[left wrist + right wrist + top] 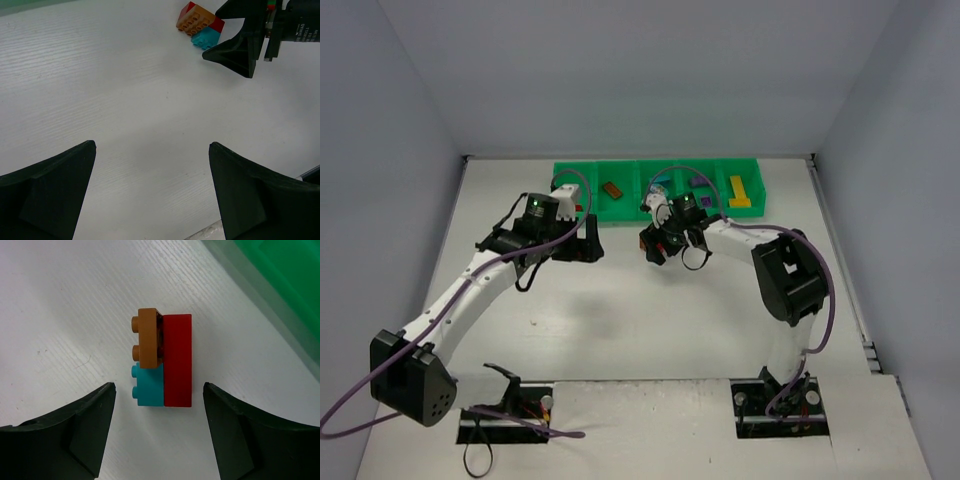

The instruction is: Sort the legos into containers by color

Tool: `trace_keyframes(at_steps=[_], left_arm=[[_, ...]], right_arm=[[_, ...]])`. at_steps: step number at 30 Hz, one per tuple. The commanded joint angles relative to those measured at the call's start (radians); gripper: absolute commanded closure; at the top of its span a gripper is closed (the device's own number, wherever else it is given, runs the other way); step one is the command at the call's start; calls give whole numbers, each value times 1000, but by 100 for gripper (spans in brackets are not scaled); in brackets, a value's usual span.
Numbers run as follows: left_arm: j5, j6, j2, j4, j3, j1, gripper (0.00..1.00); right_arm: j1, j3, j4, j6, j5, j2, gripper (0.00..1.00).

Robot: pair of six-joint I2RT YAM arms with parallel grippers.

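The largest thing is the white worktop (620, 320), and the two arms are fixed at its near edge. Along the far edge, roughly in the middle, lies the long green tray (575, 170) with five compartments in a row.

The left arm (470, 280) reaches toward the far edge and ends in front of the left end of the tray. The right arm (785, 270) bends in from the right side to a place in front of the middle of the tray.

The left claw (152, 145) is wide open and holds nothing; below it we see only bare worktop. The right claw (159, 385) is open too. Its two fingers stand on both sides of a small cluster of legos, with a free gap on each side, so it grips nothing.

The cluster lies on the worktop just beside the front wall of the tray, outside of any compartment. It has three bricks joined together: a long red brick (178, 360), a brown brick (148, 342) and a cyan brick (149, 387), the last two both against the same long side of the red one.

Inside the tray, counting from the left, we see a brown lego (611, 188) in the second compartment, a purple lego (701, 181) in the fourth and a yellow lego (738, 192) in the fifth. The right wrist partly hides the third compartment.
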Motion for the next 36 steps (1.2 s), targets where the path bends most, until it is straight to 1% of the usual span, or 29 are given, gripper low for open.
trace_keyframes(at_steps=[1,8,10,12,13,15,16,17,18,19,23,26,27,28,29,30,31,32,36], left_arm=[[-13,-24,-31,32,13,-1,12],[-22,-65,-39,55,-1,0,12],[-22,-94,-43,81,-12,-1,12],[-27,-126,-48,99,-19,0,12],[-27,-133,-48,104,-19,-1,12],[-22,-143,-48,119,-22,-1,12],[-19,-143,-46,121,-22,0,12],[-16,-142,-46,124,-24,-1,12],[-5,-128,-45,125,-22,-1,12],[1,-117,-46,127,-19,-1,12],[50,-30,-72,144,-18,-1,12],[134,102,-99,168,-10,2,12],[198,132,-106,171,-4,2,13],[232,163,-117,176,-3,0,16],[267,229,-120,179,1,2,16],[341,263,-123,174,7,0,17],[375,295,-123,167,23,2,18],[399,350,-122,142,33,0,18],[473,465,-109,85,96,2,18]], right_arm=[[5,50,31,-30,-42,11,33],[7,28,62,-25,-11,24,42],[8,22,70,-27,-3,19,51],[7,19,76,-27,4,18,55],[7,18,77,-25,4,15,60],[7,14,82,-25,3,10,72],[7,4,87,-25,1,1,85],[5,-2,96,-25,0,-5,90],[5,-10,97,-23,-11,-21,97],[5,-21,96,-22,-22,-28,100],[5,-50,84,-14,-133,-114,100],[8,-53,42,-19,-244,-189,100],[8,-51,31,-22,-268,-224,100],[10,-45,4,-25,-308,-240,100],[16,-44,-13,-34,-327,-275,100],[20,-39,-42,-40,-344,-294,100],[28,-35,-57,-45,-356,-311,100],[33,-25,-74,-59,-377,-341,100],[56,7,-182,-91,-425,-390,100]])
